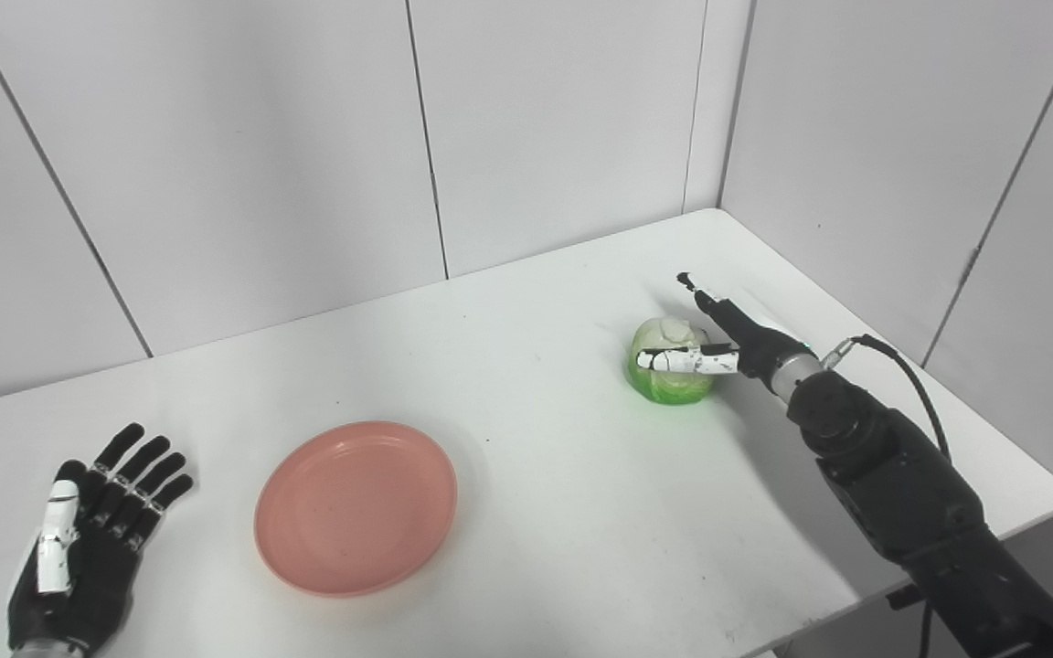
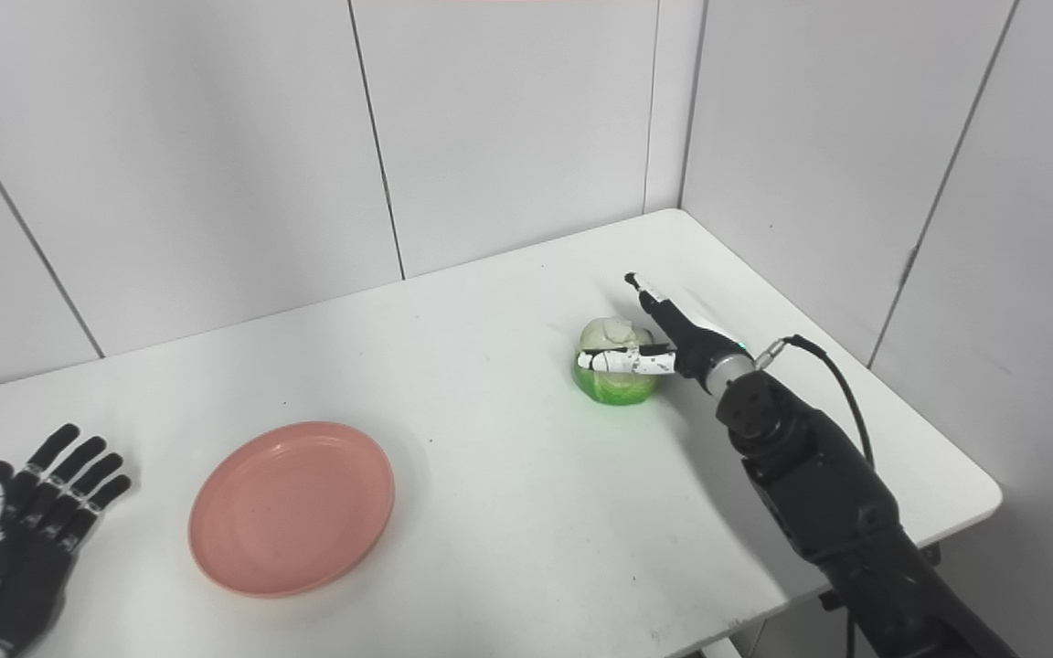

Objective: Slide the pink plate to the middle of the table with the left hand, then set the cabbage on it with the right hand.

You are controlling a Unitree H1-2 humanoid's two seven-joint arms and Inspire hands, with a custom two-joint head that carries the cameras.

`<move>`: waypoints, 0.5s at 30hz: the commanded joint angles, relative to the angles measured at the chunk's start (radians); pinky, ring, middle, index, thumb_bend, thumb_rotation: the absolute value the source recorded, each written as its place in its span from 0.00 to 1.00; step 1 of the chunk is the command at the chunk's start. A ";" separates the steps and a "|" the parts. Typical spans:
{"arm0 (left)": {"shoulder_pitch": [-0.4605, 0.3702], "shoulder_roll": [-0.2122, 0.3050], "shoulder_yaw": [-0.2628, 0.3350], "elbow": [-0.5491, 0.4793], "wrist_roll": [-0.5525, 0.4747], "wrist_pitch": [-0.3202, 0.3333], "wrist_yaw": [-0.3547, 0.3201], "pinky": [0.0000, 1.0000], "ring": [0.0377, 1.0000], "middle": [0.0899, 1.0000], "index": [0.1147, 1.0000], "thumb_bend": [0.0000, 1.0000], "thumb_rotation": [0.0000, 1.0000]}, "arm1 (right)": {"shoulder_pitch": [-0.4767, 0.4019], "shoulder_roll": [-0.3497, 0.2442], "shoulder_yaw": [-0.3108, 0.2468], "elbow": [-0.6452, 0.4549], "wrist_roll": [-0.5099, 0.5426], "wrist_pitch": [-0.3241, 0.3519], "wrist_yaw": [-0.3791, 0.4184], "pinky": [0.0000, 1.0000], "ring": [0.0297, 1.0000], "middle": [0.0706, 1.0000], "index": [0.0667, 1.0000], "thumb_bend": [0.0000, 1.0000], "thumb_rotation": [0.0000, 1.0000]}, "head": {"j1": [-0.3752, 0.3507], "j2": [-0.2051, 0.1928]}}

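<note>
A pink plate (image 1: pixel 356 507) lies on the white table (image 1: pixel 536 475), left of its middle, with nothing on it. The cabbage (image 1: pixel 668 386), pale on top and green below, sits on the table at the right, well apart from the plate. My right hand (image 1: pixel 728 343) is at the cabbage. Its thumb lies across the front of the cabbage, and its fingers stretch straight past the far side, apart and not closed. My left hand (image 1: pixel 88 539) rests at the table's left edge with fingers spread, a short gap left of the plate and holding nothing.
White wall panels close off the back and right of the table. The table's right corner (image 1: pixel 1052 498) and front edge are near my right arm. A black cable (image 1: pixel 901 366) loops off the right wrist.
</note>
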 commanded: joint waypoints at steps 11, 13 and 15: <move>0.062 0.000 -0.012 -0.021 0.009 0.077 0.020 0.78 0.78 0.78 0.77 0.50 0.84 | -0.074 -0.026 0.005 0.036 0.039 -0.061 0.032 0.93 1.00 1.00 1.00 1.00 0.54 | 0.007 0.016; 0.064 -0.002 -0.012 -0.031 0.006 0.085 0.024 0.77 0.78 0.77 0.76 0.50 0.84 | -0.079 -0.030 0.015 0.045 0.039 -0.065 0.044 0.93 1.00 1.00 1.00 1.00 0.53 | 0.008 0.020; 0.067 -0.003 -0.012 -0.044 0.006 0.092 0.028 0.76 0.77 0.77 0.76 0.51 0.83 | -0.083 -0.033 0.023 0.051 0.037 -0.066 0.053 0.93 1.00 1.00 1.00 1.00 0.52 | 0.008 0.021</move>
